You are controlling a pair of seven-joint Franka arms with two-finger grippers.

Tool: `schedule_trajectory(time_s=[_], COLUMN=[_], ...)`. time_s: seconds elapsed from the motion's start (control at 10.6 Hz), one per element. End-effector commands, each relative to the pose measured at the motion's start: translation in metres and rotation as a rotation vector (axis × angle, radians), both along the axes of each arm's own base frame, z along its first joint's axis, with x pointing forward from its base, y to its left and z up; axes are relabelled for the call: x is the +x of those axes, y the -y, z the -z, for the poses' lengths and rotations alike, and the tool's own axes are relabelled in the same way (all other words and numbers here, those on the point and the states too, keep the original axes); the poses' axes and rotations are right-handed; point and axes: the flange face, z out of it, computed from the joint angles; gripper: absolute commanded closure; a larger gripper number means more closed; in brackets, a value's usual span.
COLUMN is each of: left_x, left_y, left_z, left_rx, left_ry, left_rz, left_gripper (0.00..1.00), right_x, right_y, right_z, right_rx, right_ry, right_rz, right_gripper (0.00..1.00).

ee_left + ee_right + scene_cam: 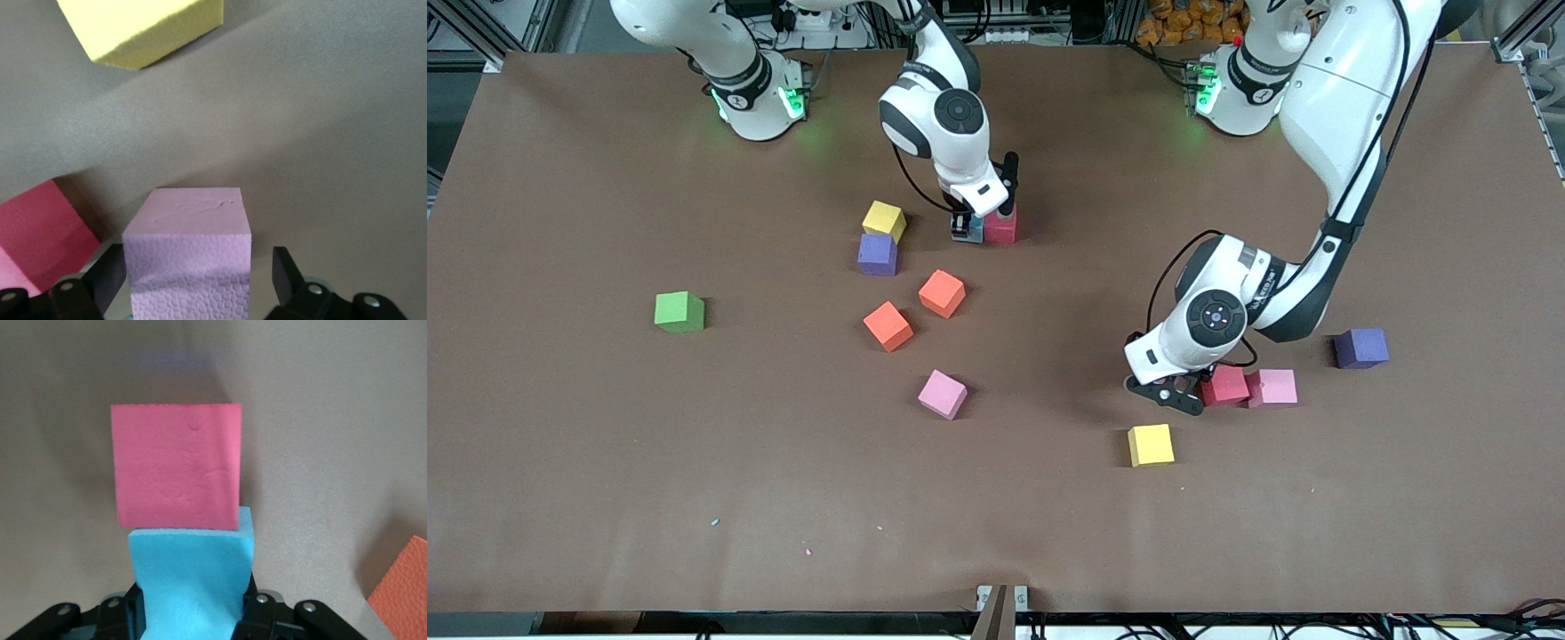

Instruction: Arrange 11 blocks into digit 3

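Our right hand (193,613) pinches a light blue foam cube (193,577) touching a red foam cube (177,473); our left hand (193,283) straddles, spread wide, a pink foam cube (190,257) on the tabletop (605,462).

Pink cubes (943,394) (1276,388) (190,260): 3, one of them seen only in the left wrist view
Red cubes (1224,386) (1000,227): 2
Orange cubes (942,293) (888,326): 2
Yellow cubes (884,220) (1151,445): 2
Purple cubes (878,254) (1360,348): 2
Light blue cubes (193,580): 2
Green cube (679,312): 1
Cubes in all: 14
Robot arms (934,116) (1343,107): 2
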Motion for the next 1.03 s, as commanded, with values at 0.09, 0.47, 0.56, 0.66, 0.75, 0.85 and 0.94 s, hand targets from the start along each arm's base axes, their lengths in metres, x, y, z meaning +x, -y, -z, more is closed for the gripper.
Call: schedule_trajectory(time_s=[0.09,0.47,0.56,0.66,0.75,0.85,0.94], left_x=[0.0,0.0,-0.002,-0.002,-0.003,-0.004,-0.004], left_y=[0.003,0.0,0.002,-0.001,-0.002,0.003,0.004], left_z=[0.0,-0.017,-0.021,-0.027,-0.032,-0.038,-0.045], left_rx=[-0.014,0.0,0.002,0.0,-0.012,-0.027,-0.026], left_ry=[-0.006,-0.015,-0.023,-0.041,-0.055,-0.058,-0.049], left_rz=[-0.058,-0.063,-0.074,-0.134,-0.188,-0.222,-0.259], left_gripper=[0.46,0.96,0.97,1.0,1.0,1.0,1.0], right_x=[-0.002,-0.006,-0.006,-0.005,-0.006,-0.004,-0.005], right_y=[-0.009,-0.014,-0.014,-0.014,-0.015,-0.016,-0.015], right_z=[0.004,0.009,0.009,0.009,0.008,0.008,0.009], right_rx=[0.004,0.012,0.014,0.013,0.014,0.015,0.014], right_ry=[0.018,0.025,0.026,0.025,0.026,0.027,0.026], right_rz=[-0.02,-0.029,-0.029,-0.026,-0.028,-0.023,-0.022], right_gripper=[1.0,1.0,1.0,1.0,0.98,0.85,0.81])
